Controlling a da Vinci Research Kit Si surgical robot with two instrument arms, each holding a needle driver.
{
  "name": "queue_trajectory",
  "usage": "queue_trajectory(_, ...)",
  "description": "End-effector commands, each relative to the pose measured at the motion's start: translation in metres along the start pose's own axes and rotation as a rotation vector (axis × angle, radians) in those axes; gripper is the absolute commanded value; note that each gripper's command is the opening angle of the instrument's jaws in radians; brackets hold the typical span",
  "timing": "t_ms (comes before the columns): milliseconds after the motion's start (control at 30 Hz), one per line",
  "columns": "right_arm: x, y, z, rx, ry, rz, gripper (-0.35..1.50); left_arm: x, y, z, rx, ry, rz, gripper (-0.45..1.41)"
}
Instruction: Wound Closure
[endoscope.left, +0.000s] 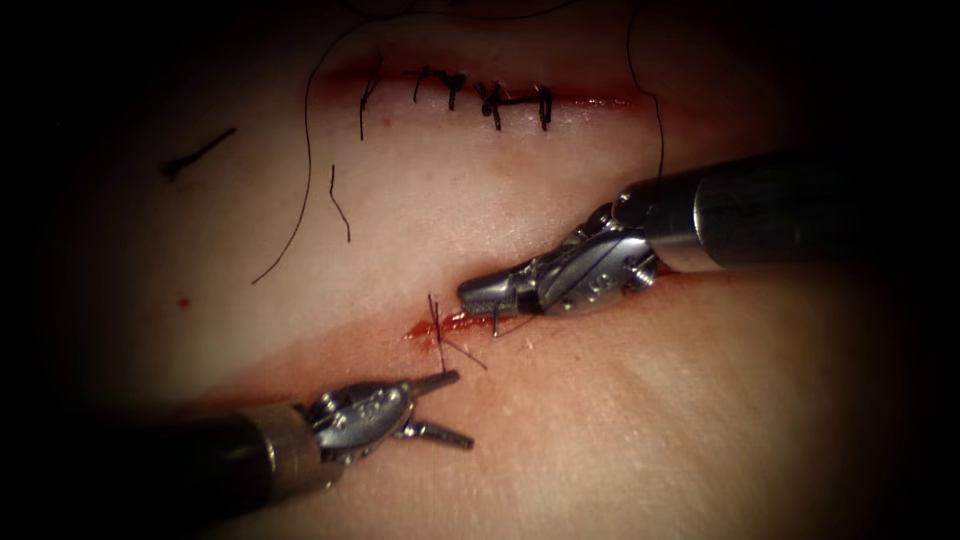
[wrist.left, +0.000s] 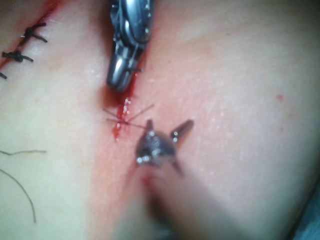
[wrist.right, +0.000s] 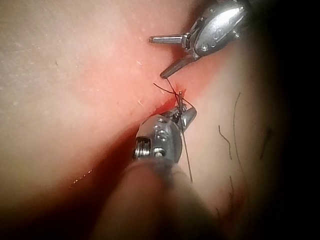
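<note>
Pretty tight at the cut (endoscope.left: 400, 335): knot tails (endoscope.left: 440, 335) sit between the left tool (endoscope.left: 440, 408) and right tool (endoscope.left: 480, 295). Bare tissue (endoscope.left: 700, 430) toward the lower right edge is wide open; loose thread (endoscope.left: 300, 200) clutters the upper left.

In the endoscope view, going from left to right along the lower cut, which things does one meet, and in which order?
Left tool, its fingers spread open and holding nothing → short thread ends standing up from the cut, in red fluid → right tool, its fingers together at the cut → right tool's shaft.

Whether the right pincer (endoscope.left: 478, 294) grips needle or thread (endoscope.left: 437, 325) (both too small) cannot be told.
</note>
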Motion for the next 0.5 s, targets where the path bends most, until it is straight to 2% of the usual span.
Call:
queue_trajectory(33, -0.0003, -0.0003, 0.0007, 0.001, 0.002, 0.0, -0.35, -0.0005, 0.0001, 0.0009, -0.003, 0.0, -0.001, 0.74)
queue_trajectory(500, -0.0018, 0.0008, 0.0005, 0.0, -0.003, 0.088, -0.35, -0.0005, 0.0001, 0.0009, -0.003, 0.0, -0.001, 0.74)
